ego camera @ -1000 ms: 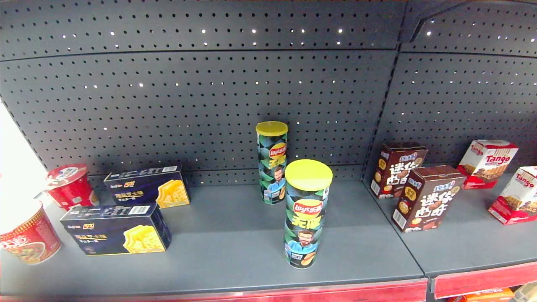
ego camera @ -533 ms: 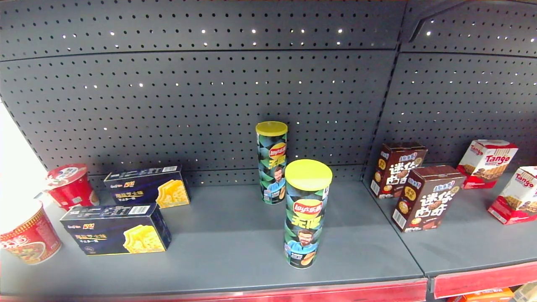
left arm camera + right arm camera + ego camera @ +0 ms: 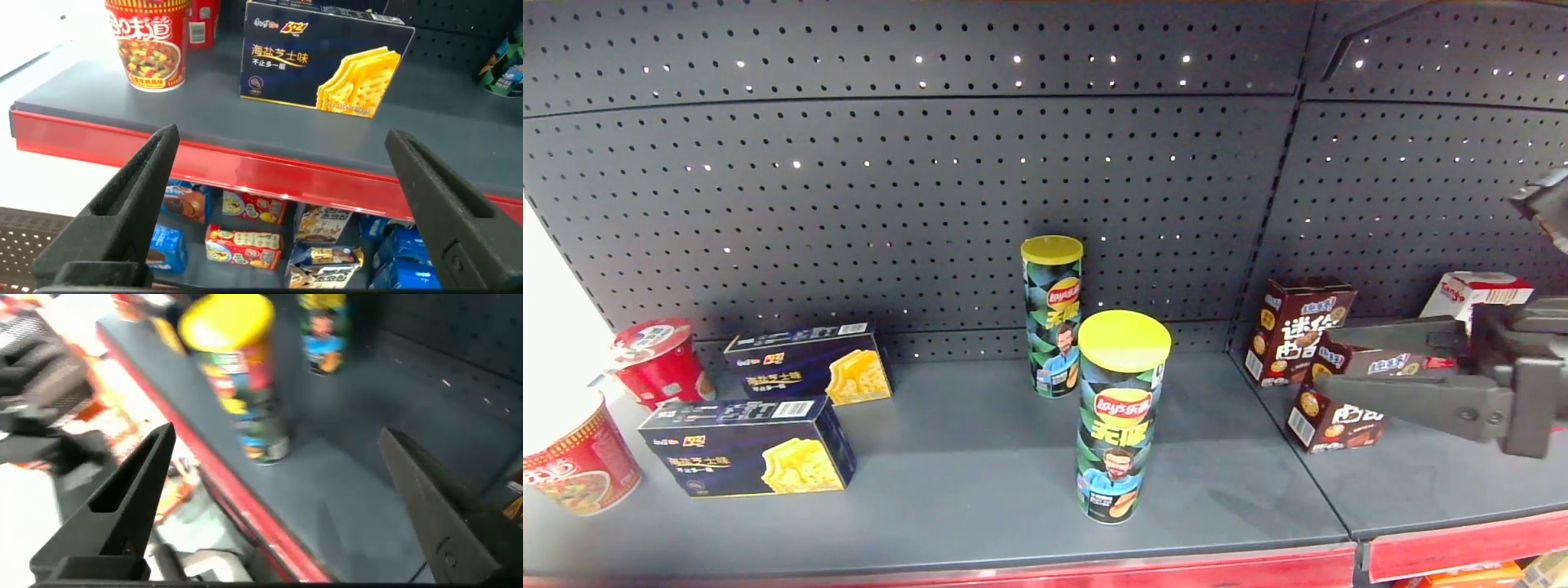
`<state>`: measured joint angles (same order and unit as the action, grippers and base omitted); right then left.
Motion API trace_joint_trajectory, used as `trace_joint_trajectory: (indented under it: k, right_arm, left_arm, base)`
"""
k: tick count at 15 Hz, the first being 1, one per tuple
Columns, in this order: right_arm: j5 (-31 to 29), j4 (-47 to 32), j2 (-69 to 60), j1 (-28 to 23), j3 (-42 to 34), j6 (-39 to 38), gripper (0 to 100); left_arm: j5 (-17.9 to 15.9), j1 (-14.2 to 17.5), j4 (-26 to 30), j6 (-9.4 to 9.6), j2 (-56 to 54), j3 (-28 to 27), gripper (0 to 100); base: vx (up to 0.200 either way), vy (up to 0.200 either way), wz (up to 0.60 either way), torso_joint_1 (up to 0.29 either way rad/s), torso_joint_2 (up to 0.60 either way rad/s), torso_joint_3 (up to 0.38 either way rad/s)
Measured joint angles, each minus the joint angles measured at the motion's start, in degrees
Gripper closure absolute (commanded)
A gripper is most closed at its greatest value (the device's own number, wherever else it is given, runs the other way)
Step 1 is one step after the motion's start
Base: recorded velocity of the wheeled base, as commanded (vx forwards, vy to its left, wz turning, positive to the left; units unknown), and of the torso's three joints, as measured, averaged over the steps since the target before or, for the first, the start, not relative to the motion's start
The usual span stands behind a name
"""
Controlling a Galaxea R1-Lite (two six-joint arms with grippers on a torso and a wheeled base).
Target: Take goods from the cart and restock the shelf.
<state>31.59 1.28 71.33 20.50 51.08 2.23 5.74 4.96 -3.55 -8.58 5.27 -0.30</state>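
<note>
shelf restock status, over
Left gripper open, empty, facing shelf edge. Right gripper open, empty, by brown boxes. Two chip cans upright mid-shelf.

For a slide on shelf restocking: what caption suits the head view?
Open right gripper hovers before two brown cardboard snack boxes, right of two yellow-lidded chip cans upright on the grey metal shelf.

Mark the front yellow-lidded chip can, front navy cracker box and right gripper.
Front yellow-lidded chip can point(image 3: 1121, 425), head view, label middle.
Front navy cracker box point(image 3: 747, 451), head view, front face.
Right gripper point(image 3: 1327, 359), head view, between fingertips.
</note>
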Motion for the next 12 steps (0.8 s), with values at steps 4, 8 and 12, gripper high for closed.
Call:
trace_joint_trajectory:
  k: [4, 8, 12]
  right_arm:
    - [-8.22, 3.86, 6.21, 2.91, -0.83, 0.04, 0]
    - [-14.41, 1.72, 9.20, 6.51, -1.44, 0.06, 0]
    - [-16.04, -0.49, 11.03, 9.57, -1.50, 0.06, 0]
  left_arm:
    - [-0.13, 0.02, 0.05, -0.11, 0.02, -0.05, 0]
    - [-0.05, 0.00, 0.05, -0.74, 0.05, -0.07, 0]
    - [-0.06, 0.00, 0.00, -0.67, 0.05, -0.07, 0]
  base:
    - [0.000, 0.000, 0.00, 0.000, 0.00, 0.000]
    - [0.000, 0.000, 0.00, 0.000, 0.00, 0.000]
    - [0.000, 0.000, 0.00, 0.000, 0.00, 0.000]
